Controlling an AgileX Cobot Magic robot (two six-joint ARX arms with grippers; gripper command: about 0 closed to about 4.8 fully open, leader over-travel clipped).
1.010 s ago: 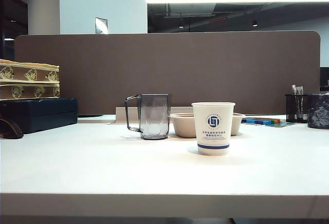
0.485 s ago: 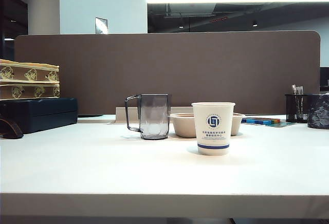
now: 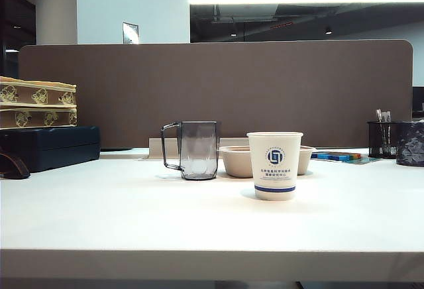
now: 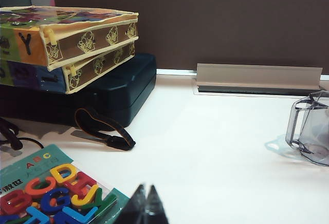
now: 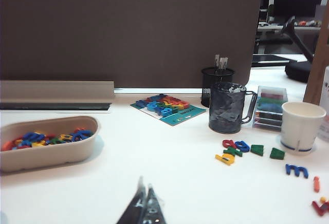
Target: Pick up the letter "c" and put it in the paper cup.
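The paper cup, white with a round blue logo and a blue band, stands upright at the table's middle, in front of the low beige bowl. I cannot see into it. I cannot pick out the letter "c" in any view. Small red pieces lie among loose letters on the table in the right wrist view, too small to read. My left gripper is shut and empty, well above bare table beside a pack of coloured letters. My right gripper is also shut and empty. Neither arm shows in the exterior view.
A clear grey handled mug stands left of the bowl. The bowl holds several coloured letters. To the right are a dark mug, a pen holder, another white cup and a letter sheet. Stacked boxes on a dark case sit at the left.
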